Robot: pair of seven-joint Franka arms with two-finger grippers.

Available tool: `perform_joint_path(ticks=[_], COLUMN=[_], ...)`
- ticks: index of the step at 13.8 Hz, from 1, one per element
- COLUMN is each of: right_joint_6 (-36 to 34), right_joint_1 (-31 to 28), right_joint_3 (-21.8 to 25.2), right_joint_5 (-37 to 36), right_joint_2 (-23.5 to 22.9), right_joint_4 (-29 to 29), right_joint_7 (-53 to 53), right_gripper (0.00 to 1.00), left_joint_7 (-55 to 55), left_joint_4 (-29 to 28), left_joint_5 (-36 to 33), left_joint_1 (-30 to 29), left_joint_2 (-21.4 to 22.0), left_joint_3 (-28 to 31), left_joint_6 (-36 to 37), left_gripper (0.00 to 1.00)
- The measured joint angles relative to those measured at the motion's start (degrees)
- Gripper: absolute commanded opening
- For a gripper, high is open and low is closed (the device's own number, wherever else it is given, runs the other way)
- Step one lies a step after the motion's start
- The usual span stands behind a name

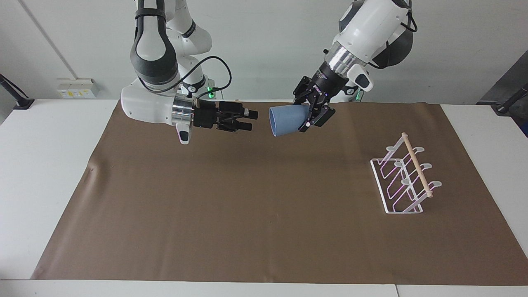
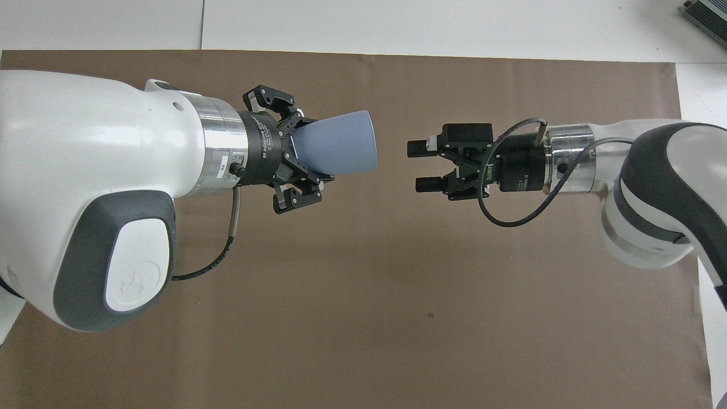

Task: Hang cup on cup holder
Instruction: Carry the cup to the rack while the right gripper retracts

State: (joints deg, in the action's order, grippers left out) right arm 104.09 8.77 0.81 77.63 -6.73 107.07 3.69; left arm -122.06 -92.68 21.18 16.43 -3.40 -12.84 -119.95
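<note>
The light blue cup (image 1: 286, 119) is held up in the air on its side by my left gripper (image 1: 312, 115), which is shut on its base end; the rim points toward the right arm. In the overhead view the cup (image 2: 341, 147) sits in the left gripper (image 2: 301, 158). My right gripper (image 1: 251, 120) is open and empty, level with the cup and a short gap away from its rim, also seen from overhead (image 2: 418, 166). The white wire cup holder (image 1: 406, 177) with a wooden dowel stands on the mat toward the left arm's end; it is hidden in the overhead view.
A brown mat (image 1: 247, 206) covers most of the white table (image 1: 41, 173). Both grippers hang over the middle of the mat. The left arm's bulk (image 2: 85, 187) fills one side of the overhead view.
</note>
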Motion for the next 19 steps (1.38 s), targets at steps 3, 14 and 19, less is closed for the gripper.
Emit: perform_joint_path(ticks=[3, 14, 19], right_joint_6=[2.5, 11.8, 11.8], right_joint_1=[-0.8, -0.7, -0.8], right_joint_3=[0.2, -0.1, 0.1], right_joint_5=[-10.4, -55.8, -72.3], right_joint_2=[0.3, 0.4, 1.3], right_joint_4=[-1.6, -5.4, -6.1], right_joint_7=[0.0, 0.0, 0.0], right_gripper=[1.0, 1.0, 1.0], left_joint_7=[1.8, 34.1, 52.8], left_joint_4=[0.0, -0.1, -0.7], left_joint_5=[-8.9, -22.8, -24.5], left_joint_1=[-0.1, -0.4, -3.1], left_joint_2=[0.1, 1.3, 1.4], left_joint_3=[0.0, 6.8, 9.7], left_joint_6=[1.9, 10.1, 10.4], left_gripper=[0.0, 0.0, 0.0])
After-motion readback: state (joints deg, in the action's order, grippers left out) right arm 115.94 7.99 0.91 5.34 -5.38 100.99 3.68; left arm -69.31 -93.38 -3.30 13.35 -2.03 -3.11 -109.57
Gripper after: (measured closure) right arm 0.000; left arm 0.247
